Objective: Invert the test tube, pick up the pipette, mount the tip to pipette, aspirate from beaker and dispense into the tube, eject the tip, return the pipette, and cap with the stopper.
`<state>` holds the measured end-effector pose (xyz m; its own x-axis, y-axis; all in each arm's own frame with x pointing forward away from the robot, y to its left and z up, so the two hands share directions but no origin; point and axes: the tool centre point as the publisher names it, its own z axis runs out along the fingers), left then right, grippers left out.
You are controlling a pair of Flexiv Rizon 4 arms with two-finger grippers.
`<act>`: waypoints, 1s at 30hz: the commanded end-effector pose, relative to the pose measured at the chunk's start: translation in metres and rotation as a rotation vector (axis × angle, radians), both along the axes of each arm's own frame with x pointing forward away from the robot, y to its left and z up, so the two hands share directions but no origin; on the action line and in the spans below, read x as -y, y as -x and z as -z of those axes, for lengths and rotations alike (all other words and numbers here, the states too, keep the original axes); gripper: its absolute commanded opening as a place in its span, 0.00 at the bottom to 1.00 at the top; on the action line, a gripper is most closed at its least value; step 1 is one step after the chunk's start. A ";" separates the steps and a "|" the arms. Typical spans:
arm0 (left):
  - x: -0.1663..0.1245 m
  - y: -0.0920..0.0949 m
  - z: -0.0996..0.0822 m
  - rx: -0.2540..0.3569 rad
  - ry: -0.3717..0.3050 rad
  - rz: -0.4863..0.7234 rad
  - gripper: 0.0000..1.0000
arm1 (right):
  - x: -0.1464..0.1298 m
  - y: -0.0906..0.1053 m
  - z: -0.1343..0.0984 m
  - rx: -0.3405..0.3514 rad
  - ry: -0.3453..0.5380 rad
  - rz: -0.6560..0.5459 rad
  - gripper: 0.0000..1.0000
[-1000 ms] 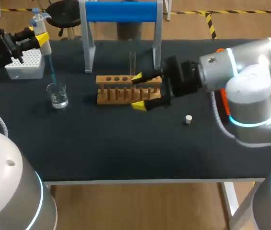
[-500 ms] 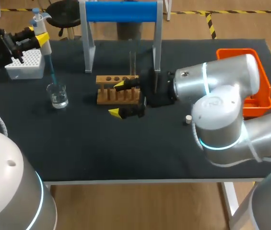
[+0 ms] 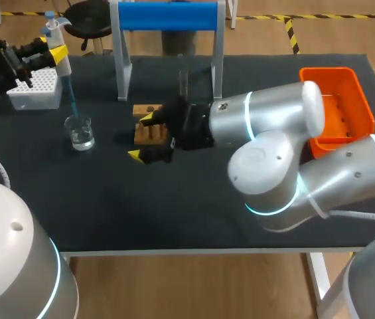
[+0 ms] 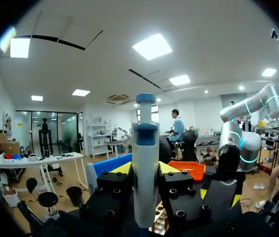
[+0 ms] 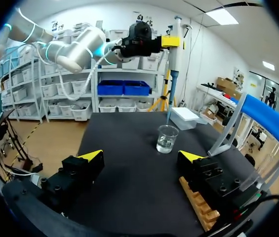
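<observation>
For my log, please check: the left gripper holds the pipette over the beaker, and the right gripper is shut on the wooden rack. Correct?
Not quite. The right gripper is open, not shut on the wooden rack: the right wrist view shows its fingers wide apart with bare table between them. The left gripper does hold the pipette over the beaker.

Lab: pipette [image 3: 62, 66], beaker [image 3: 81, 133], tube rack [image 3: 146, 133] on blk bench [image 3: 174, 206].
</observation>
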<state>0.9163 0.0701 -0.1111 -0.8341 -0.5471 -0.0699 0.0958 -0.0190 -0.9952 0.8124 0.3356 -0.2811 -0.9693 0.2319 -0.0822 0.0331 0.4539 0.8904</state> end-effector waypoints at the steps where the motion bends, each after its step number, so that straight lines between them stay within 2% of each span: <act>1: -0.001 0.000 0.001 0.003 0.003 0.004 0.00 | -0.034 -0.015 0.018 0.020 0.024 0.068 1.00; 5: -0.001 0.000 0.001 0.003 0.003 0.004 0.00 | -0.040 -0.025 0.023 0.025 0.027 0.082 1.00; 13: -0.001 0.000 0.001 0.003 0.003 0.004 0.00 | -0.046 -0.034 0.023 0.026 0.029 0.091 1.00; 30: -0.001 0.000 0.001 0.003 0.003 0.004 0.00 | -0.053 -0.040 0.030 0.025 0.035 0.091 1.00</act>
<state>0.9165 0.0701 -0.1111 -0.8343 -0.5469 -0.0698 0.0957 -0.0190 -0.9952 0.8527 0.3840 -0.3089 -0.9448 0.3079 -0.1118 0.0532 0.4809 0.8751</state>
